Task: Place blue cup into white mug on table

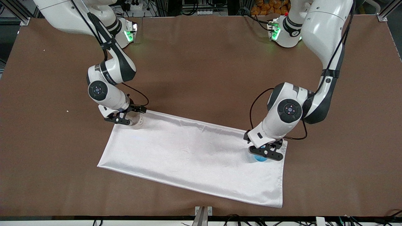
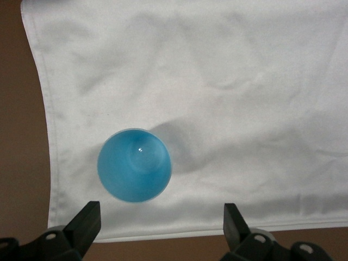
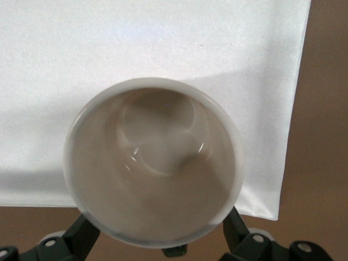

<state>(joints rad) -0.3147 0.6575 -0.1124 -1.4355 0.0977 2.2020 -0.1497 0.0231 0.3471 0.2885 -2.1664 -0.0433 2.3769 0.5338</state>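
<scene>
The white mug stands upright on the corner of the white cloth toward the right arm's end of the table. My right gripper is low over it and open. In the right wrist view the mug shows its off-white inside, with a finger on each side and the tips hidden under its rim. The blue cup stands on the cloth toward the left arm's end. My left gripper hovers open just over it. In the left wrist view the cup sits ahead of the gripper, not between the fingers.
A shiny white cloth lies slanted across the middle of the brown table, and both cups stand on it. Bare brown tabletop surrounds it. The cloth's hem runs close under the left gripper's fingers.
</scene>
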